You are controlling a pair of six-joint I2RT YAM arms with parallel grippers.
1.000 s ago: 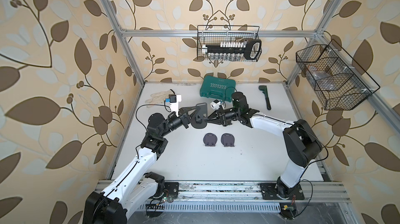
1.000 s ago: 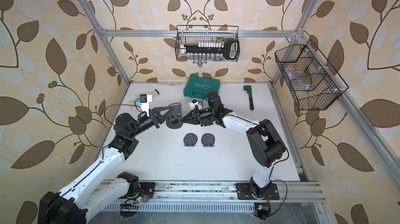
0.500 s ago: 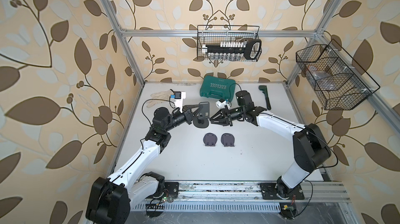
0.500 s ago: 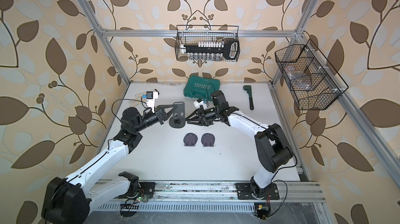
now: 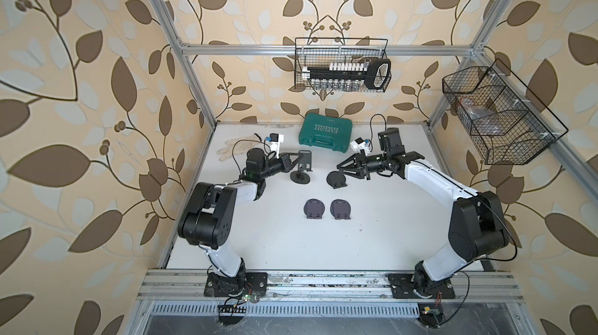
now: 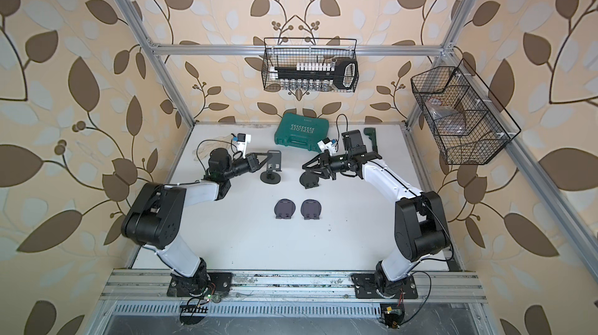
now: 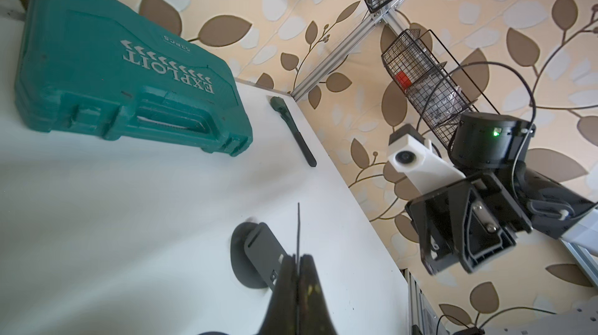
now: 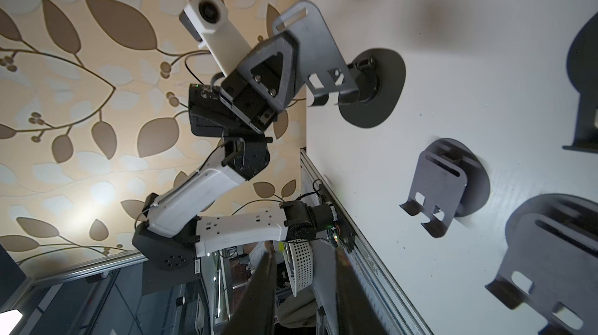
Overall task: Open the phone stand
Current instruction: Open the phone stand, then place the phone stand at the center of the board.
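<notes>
Table: smooth matte white board (image 5: pixel 388 236).
Front pair: a folded dark grey sheet-metal stand (image 5: pixel 314 208) and a second folded stand (image 5: pixel 340 208) lie flat side by side, not touching. Each is a round disc under a slotted plate with two hooked lips.
Third folded stand (image 5: pixel 335 179): lies flat further back, under the right gripper; they do not touch.
Right gripper (image 5: pixel 340 171): black triangular fingers part-way open, with nothing between them.
Open phone stand (image 5: pixel 304 163): matte dark grey metal, mid-table toward the robot's left. Its round base is held above the table and its slotted plate is raised on a short stem.
Left gripper (image 7: pixel 297 259): jaws pressed together on the thin edge of the raised plate.
Glove (image 5: pixel 231 150): off-white, knitted, lying limp near the back left corner.
Case (image 5: pixel 325 134): teal moulded plastic with a carry handle. Raised white lettering reads "EXPLOIT" above a row of chevrons; the smaller line is unclear.
Tool (image 7: pixel 293 131): flat, dark green, long-handled, beside the case.
Back basket (image 5: pixel 341 39): black wire, hung on the wall, holding a rail of white-capped sockets.
Side basket (image 5: pixel 517 145): black wire mesh with dividers; its contents are unclear.
</notes>
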